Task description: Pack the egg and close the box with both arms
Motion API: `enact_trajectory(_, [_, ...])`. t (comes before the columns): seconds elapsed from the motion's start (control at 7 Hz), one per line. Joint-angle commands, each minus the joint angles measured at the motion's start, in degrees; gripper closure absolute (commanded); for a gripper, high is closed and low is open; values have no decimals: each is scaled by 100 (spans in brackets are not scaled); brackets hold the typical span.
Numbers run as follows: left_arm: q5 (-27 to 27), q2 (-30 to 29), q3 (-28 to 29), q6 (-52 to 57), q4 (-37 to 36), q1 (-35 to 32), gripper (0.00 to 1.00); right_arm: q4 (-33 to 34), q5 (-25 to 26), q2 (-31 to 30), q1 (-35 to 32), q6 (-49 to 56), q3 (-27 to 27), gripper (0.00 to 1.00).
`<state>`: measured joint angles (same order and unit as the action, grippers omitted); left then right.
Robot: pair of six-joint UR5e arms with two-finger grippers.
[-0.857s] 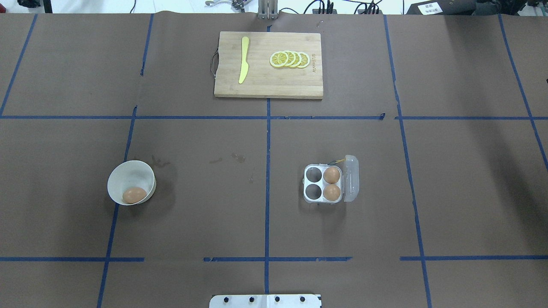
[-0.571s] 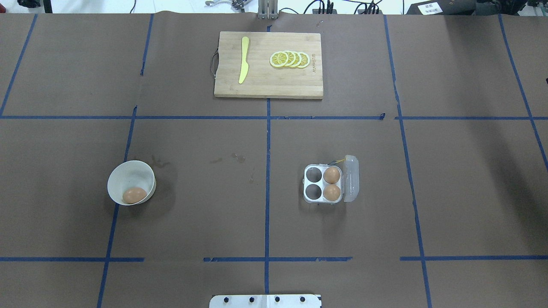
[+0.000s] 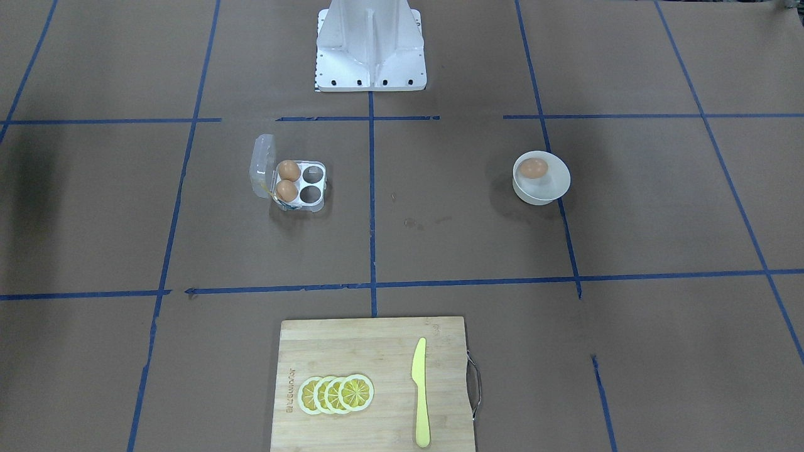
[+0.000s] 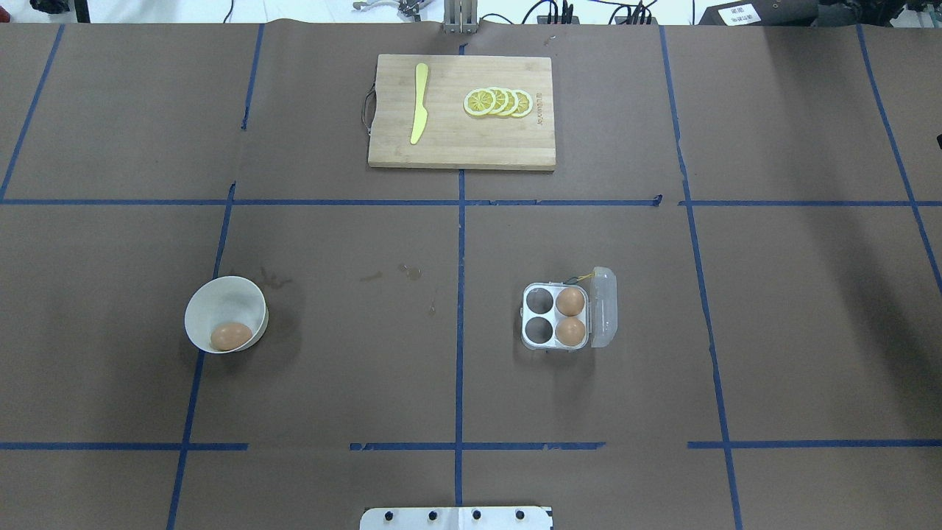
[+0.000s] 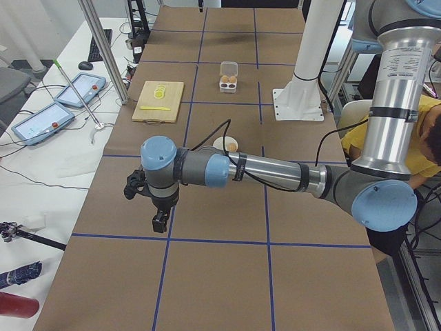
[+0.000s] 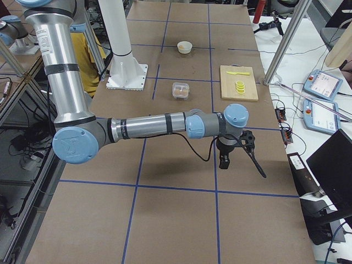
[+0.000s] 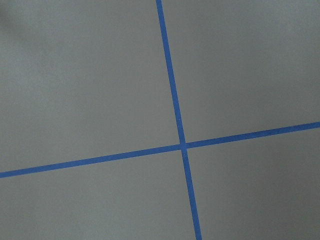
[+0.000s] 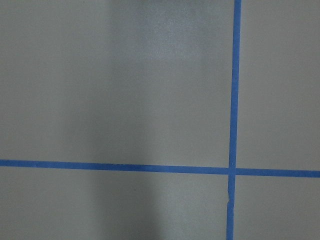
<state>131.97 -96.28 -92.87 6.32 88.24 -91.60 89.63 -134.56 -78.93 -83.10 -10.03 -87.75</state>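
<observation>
One tan egg (image 4: 231, 336) lies in a round white bowl (image 4: 221, 285) at the table's left; it also shows in the front view (image 3: 533, 167). The clear box (image 4: 603, 309) stands right of centre, lid open. Two eggs (image 4: 569, 301) (image 4: 570, 330) fill the cups beside the lid; the other two cups are empty. No arm shows in the overhead or front views. In the left side view the left gripper (image 5: 158, 222) hangs over bare table, far from the bowl. In the right side view the right gripper (image 6: 223, 162) hangs far from the box (image 6: 180, 89). I cannot tell whether either is open.
A wooden cutting board (image 4: 456, 151) with a yellow knife (image 4: 419, 103) and lemon slices (image 4: 499, 101) lies at the table's far edge. The white pedestal (image 3: 370, 50) stands at the robot's side. A person in yellow (image 5: 413, 141) sits behind the robot. Both wrist views show only brown paper and blue tape.
</observation>
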Motion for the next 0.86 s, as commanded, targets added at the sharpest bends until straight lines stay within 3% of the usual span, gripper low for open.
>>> enact_trajectory(0.0, [13,47,83,19,218,10,0,-7,0,17,31,-8,-40,0])
enact_trajectory(0.29, [48,486,23,-8,1147,10,0,-41,0,18,93,-8,-67,0])
enact_trajectory(0.71, [379,478,-21,-43,1301,28,0,-552,-9,-62,101,-8,-32,0])
